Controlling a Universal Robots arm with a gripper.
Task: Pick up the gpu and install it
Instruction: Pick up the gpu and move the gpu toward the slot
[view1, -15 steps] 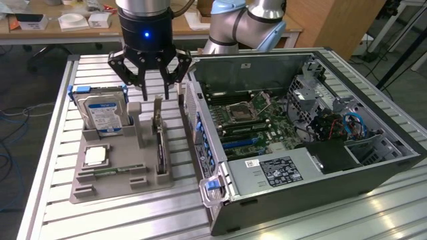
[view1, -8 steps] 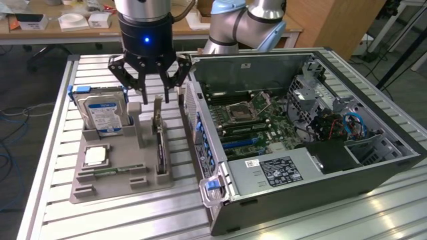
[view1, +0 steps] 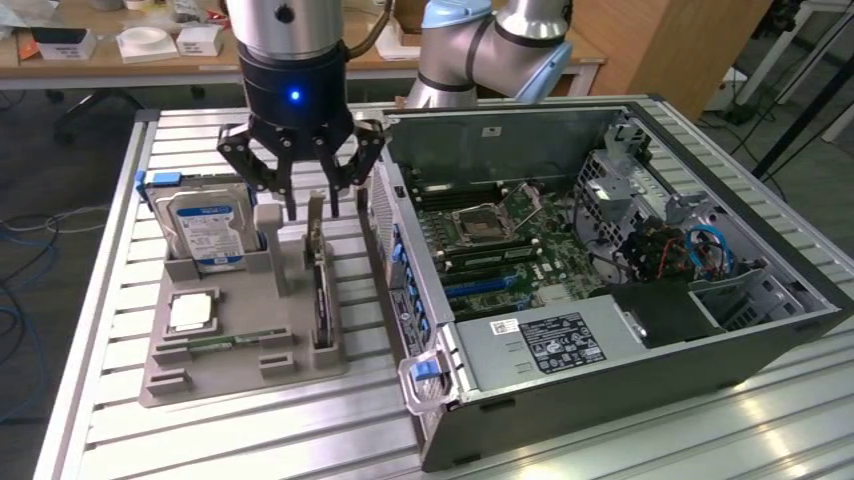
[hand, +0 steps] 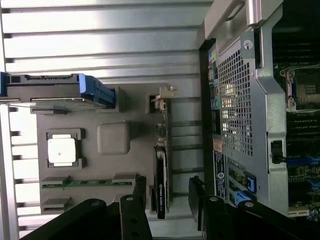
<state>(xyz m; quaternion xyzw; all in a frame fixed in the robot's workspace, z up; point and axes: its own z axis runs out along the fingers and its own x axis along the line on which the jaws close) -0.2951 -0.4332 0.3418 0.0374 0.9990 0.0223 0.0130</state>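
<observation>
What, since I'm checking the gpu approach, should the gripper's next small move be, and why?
Probably ease down: the open gripper hangs over the gpu, which stands on edge in the grey tray, and the wrist view shows the card between the fingers with gaps either side.

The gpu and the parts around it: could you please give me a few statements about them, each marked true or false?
1. The gpu stands on edge in the grey tray. True.
2. The hand is shut on the gpu. False: it is open and poised over the gpu, which sits in its slot.
3. The hard drive lies flat inside the computer case. False: it stands upright in the tray, outside the case.
4. The computer case lies on its side with its inside open to view. True.
</observation>
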